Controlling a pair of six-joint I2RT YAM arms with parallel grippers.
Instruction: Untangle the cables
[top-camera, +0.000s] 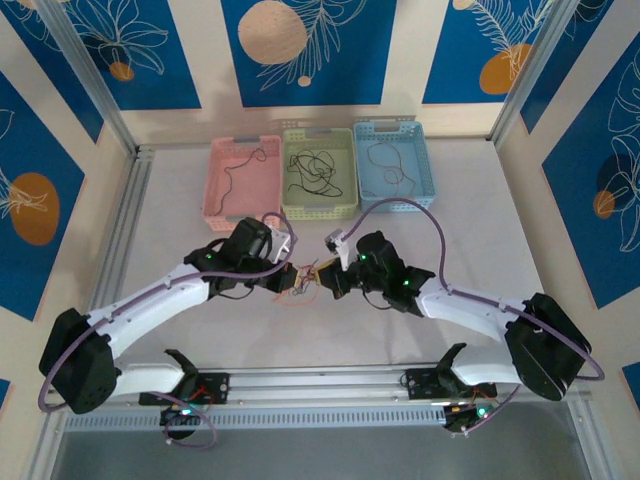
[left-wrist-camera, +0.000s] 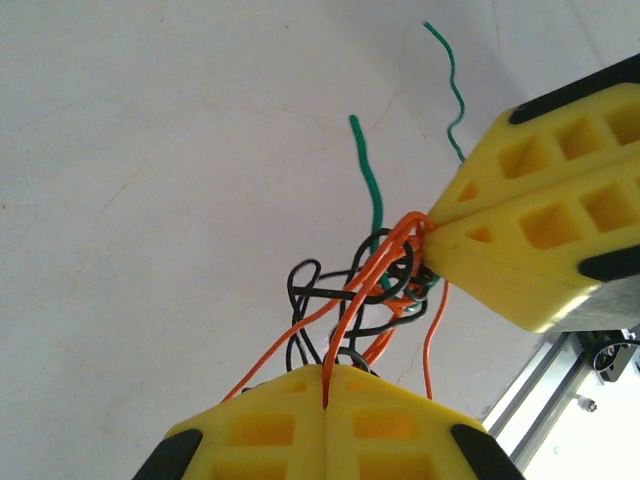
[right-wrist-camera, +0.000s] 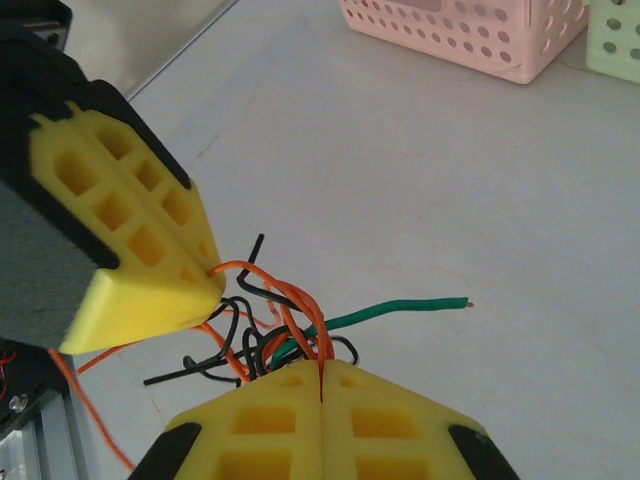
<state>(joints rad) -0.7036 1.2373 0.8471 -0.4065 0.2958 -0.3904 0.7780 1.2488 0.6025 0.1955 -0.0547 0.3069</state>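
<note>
The cables (top-camera: 305, 280) form one small knot in front of the green basket (top-camera: 320, 210), between the two tools and low over the desk (top-camera: 450, 240). I cannot tell whether the knot rests on the desk.

The left tool (left-wrist-camera: 325, 375) is clenched on an orange wire (left-wrist-camera: 345, 310) that runs straight into the seam of its yellow pads. The right tool (left-wrist-camera: 432, 226) is clenched on orange strands too, pinched at its very tip.

The risk I see is in pulling apart. If both tools hold the same orange wire, or loops of it, drawing them away from each other would likely tighten the knot instead of freeing it. The black wire (left-wrist-camera: 300, 285) is looped through the orange one and would probably be dragged along. The green wire (right-wrist-camera: 400, 307) lies looser, with a free end sticking out. A wire this thin could also slip from the pads under a hard tug, and the tools are close enough to bump.
</note>
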